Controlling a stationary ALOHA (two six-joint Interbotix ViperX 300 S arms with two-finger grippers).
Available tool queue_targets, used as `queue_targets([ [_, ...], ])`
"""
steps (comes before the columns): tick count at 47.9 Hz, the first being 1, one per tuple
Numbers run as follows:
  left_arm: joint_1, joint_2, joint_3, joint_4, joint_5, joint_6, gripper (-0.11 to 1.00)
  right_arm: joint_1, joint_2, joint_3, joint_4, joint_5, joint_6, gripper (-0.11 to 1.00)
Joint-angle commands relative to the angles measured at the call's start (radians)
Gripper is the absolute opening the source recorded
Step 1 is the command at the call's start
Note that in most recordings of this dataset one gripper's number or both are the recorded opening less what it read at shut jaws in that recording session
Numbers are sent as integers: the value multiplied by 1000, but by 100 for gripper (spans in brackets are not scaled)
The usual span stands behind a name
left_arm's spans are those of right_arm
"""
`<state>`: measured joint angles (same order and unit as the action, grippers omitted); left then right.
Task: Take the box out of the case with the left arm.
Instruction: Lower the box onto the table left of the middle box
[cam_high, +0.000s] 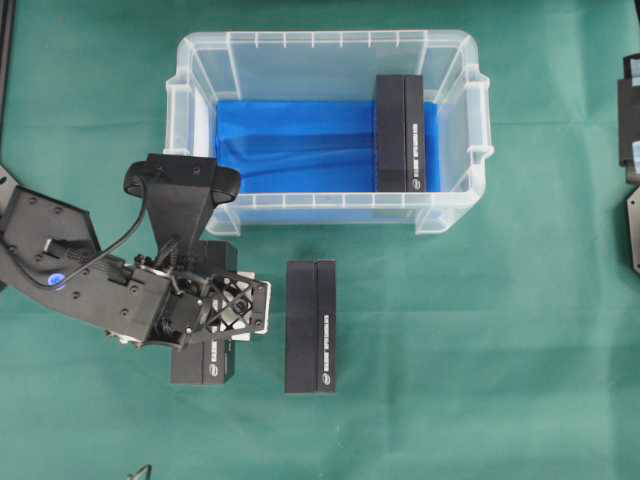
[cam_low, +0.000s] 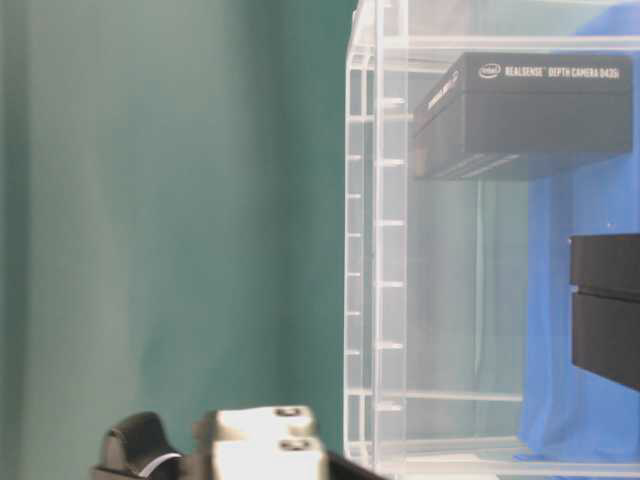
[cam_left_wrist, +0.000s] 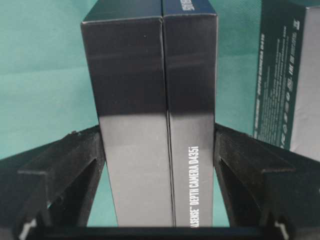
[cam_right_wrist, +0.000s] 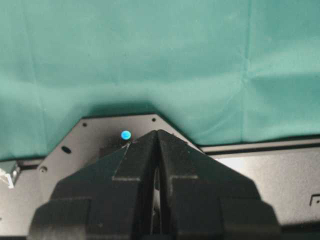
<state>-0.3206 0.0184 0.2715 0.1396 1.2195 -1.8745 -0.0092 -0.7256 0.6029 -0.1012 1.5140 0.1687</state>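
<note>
The clear case (cam_high: 450, 205) with a blue lining stands at the back of the table. One black box (cam_high: 400, 133) lies inside it at the right end. My left gripper (cam_high: 215, 320) is in front of the case's left corner, over another black box (cam_high: 203, 368) outside the case. In the left wrist view both fingers (cam_left_wrist: 80, 165) press against the sides of this box (cam_left_wrist: 150, 100), so the left gripper (cam_left_wrist: 157, 135) is shut on it. The right gripper (cam_right_wrist: 157, 132) is shut with nothing in it.
A third black box (cam_high: 311, 327) lies on the green cloth just right of the held one, also seen in the left wrist view (cam_left_wrist: 287, 75). Parts of the right arm (cam_high: 630, 110) sit at the right edge. The case wall (cam_low: 375, 250) is in the right half of the table-level view.
</note>
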Motion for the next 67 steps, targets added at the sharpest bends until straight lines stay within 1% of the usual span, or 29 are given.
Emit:
queue_targets([
  [1,-5,-6,8,5,-57,-8,63,-2,0,-8,2,0,0,2],
  [6,-5,28,25,5,-124,-12,63,-2,0,-9,2,2,0,2],
  [13,-5,78,25,-2,-156,-12,63,-2,0,-9,2,2,2,2],
  [27,-5,78,43,-3,-158,-12,63,-2,0,-9,2,2,2,2],
  [46,-3,78,37,-3,-160,-12,64,-2,0,-9,2,2,2,2],
  [47,-3,78,37,-3,-160,-11,66,-2,0,-9,2,2,2,2],
  [50,-3,80,35,-3,-160,-8,81,-2,0,-9,2,2,2,2],
  [53,-3,78,35,-3,-163,-6,90,-2,0,-9,2,2,2,2],
  [55,-3,77,35,-5,-164,-6,91,-2,0,-9,2,2,2,2],
  [67,-3,60,28,-9,-156,-3,91,-2,0,-9,2,2,2,2],
])
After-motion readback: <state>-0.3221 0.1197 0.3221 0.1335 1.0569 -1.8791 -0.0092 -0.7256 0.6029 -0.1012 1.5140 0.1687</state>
